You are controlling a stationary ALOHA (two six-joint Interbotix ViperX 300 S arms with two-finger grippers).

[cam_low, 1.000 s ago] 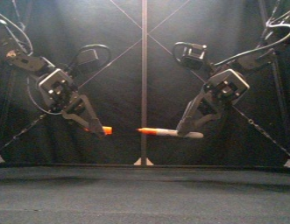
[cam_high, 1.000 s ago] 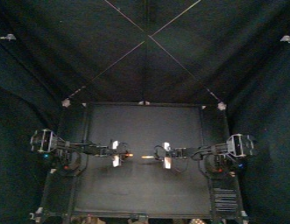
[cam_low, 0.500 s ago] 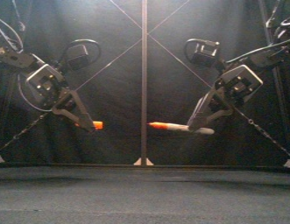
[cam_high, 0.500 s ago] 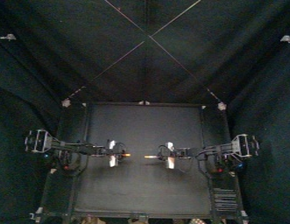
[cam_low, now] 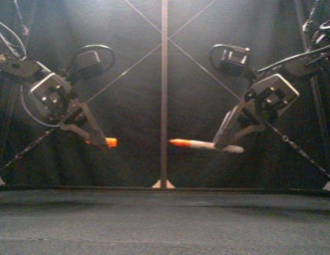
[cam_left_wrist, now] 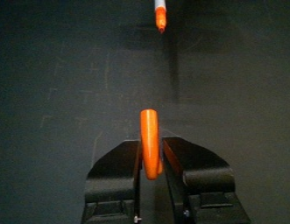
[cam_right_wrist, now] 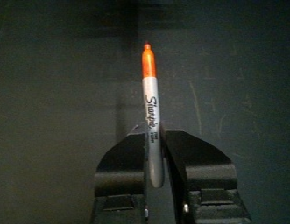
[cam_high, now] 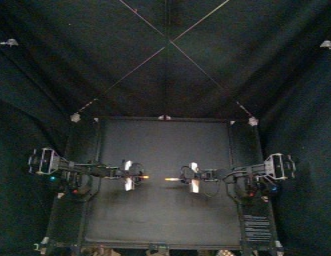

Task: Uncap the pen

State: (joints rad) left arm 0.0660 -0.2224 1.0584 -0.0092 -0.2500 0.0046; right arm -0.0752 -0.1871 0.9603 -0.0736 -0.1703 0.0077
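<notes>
Two arms hang above the black worktop, one from each side, probably so that the pull goes along one level line. The right gripper is closed on the grey barrel of the marker pen, its orange tip toward the middle. The left gripper is closed on the small orange cap, which is clearly apart from the tip, so I judge the uncapping done.

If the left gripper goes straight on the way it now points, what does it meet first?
Likely its cap meets the pen in the right gripper, tip first; only air between.
</notes>
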